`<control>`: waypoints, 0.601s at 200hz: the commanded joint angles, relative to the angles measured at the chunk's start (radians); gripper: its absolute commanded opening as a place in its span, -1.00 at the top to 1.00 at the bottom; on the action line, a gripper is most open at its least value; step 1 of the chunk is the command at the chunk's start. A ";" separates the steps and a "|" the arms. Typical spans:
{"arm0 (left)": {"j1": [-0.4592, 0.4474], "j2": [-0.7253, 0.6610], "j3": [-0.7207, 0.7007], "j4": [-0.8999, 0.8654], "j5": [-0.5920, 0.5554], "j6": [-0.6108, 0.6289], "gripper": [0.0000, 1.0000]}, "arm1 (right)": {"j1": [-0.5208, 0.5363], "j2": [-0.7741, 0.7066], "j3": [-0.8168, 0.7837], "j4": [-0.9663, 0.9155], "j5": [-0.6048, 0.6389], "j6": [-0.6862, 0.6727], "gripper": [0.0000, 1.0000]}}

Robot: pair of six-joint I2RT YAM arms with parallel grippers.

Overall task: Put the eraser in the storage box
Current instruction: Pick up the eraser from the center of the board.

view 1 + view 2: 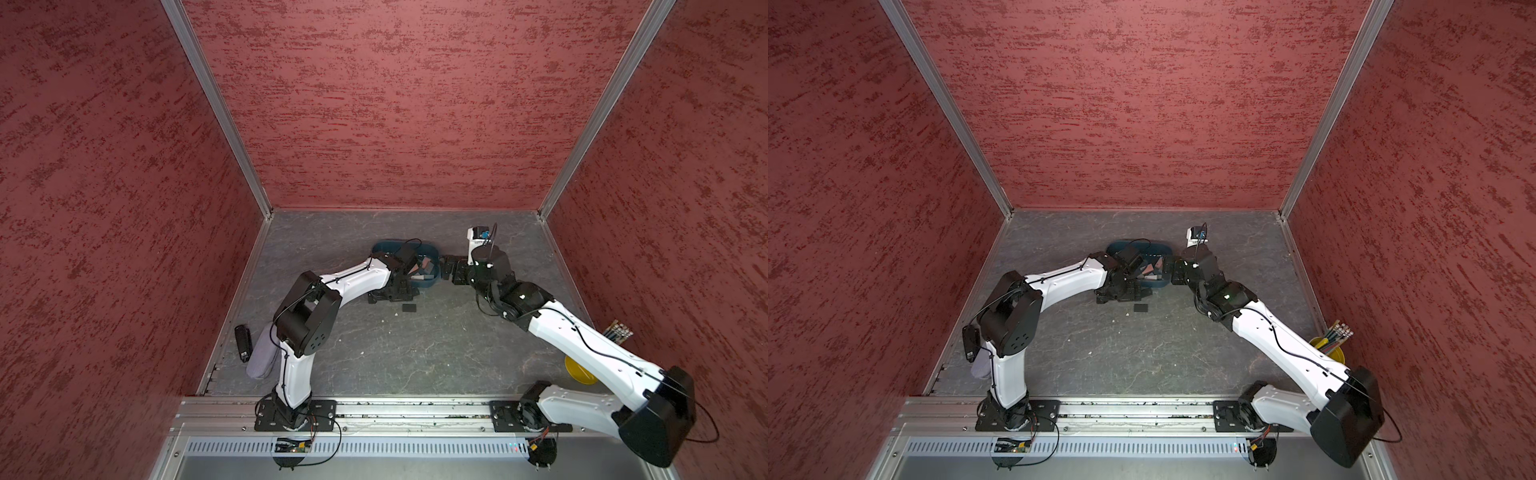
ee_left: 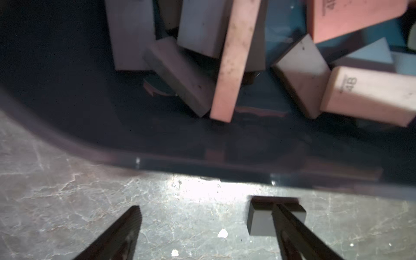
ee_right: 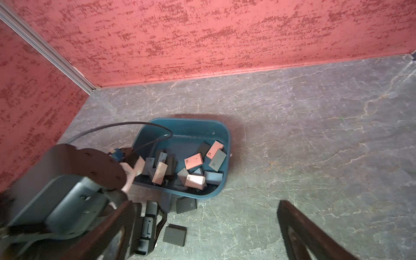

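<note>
Sits low with left gripper spread, empty, just near of box; has eraser by right finger, long side seemingly left-right; right gripper spread too, farther.

Both the left arm and the right arm stretched forward, elbows bowed outward, wrists nearly meeting. The left gripper pointed downward, jaws wide apart, empty. The right gripper gaped too, holding nothing.
</note>
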 commanded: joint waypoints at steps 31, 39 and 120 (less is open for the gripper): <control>-0.007 0.060 0.025 0.025 -0.031 -0.010 -0.53 | -0.002 -0.054 -0.031 0.007 -0.019 0.016 -0.98; -0.008 0.065 0.026 0.027 -0.029 -0.009 -0.51 | -0.002 -0.056 -0.034 0.011 -0.024 0.015 -0.98; -0.015 0.113 0.069 0.026 -0.049 -0.022 -0.35 | -0.002 -0.055 -0.063 0.042 -0.070 0.023 -0.98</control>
